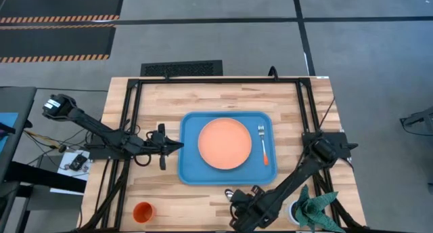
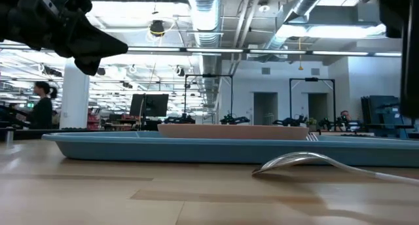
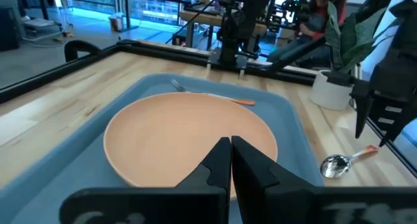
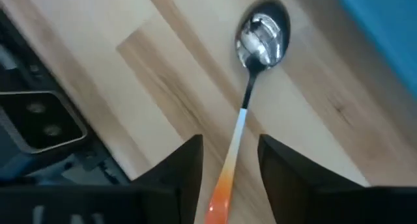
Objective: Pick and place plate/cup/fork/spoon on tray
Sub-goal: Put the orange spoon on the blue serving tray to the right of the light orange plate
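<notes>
From above, the plate (image 1: 224, 143) sits centred in the tray (image 1: 191, 166) with the fork (image 1: 263, 143) alongside near the rim, leaving the cup (image 1: 143, 210) alone at the table's near-left corner; the right gripper (image 1: 242, 207) hangs over the spoon (image 1: 231, 192) just outside the tray's near edge. At table height the spoon's bowl (image 2: 294, 161) lies on wood, apart from the tray. The left wrist view shows the left gripper (image 3: 230, 160) pinched together, empty, parked beside the tray, probably waiting. The right wrist view shows the fingers (image 4: 182, 165) parted, straddling the spoon's handle (image 4: 229, 168), likely lined up to grasp it.
</notes>
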Controlling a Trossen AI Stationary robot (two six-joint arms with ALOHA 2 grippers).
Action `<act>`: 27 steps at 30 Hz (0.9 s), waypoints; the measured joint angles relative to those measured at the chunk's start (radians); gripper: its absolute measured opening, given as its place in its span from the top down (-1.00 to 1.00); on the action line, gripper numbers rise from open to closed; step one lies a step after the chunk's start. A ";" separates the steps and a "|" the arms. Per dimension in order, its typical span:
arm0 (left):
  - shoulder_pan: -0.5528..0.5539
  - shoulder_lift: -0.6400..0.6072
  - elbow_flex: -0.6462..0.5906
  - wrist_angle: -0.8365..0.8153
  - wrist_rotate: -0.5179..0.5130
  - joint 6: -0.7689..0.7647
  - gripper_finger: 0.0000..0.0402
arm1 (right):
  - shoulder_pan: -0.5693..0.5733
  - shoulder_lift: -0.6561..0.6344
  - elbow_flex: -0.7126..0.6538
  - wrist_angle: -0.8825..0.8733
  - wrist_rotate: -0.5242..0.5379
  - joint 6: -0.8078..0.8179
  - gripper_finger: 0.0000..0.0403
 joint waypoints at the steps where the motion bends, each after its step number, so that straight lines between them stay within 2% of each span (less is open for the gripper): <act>1: 0.000 0.000 0.000 0.000 0.000 0.000 1.00 | 0.000 0.018 0.023 -0.020 -0.011 0.010 0.10; 5: 0.000 0.000 0.000 0.001 0.017 0.000 1.00 | -0.001 0.074 0.089 -0.056 -0.047 0.047 0.09; 10: -0.001 0.000 0.000 -0.003 0.032 0.000 1.00 | -0.004 0.126 0.100 -0.099 -0.087 0.081 0.19; 16: -0.007 0.000 0.000 -0.025 0.031 0.000 1.00 | -0.007 0.131 0.100 -0.103 -0.106 0.089 0.32; 27: -0.043 0.000 0.000 -0.063 -0.028 0.000 1.00 | -0.013 0.130 0.101 -0.135 -0.104 0.082 0.94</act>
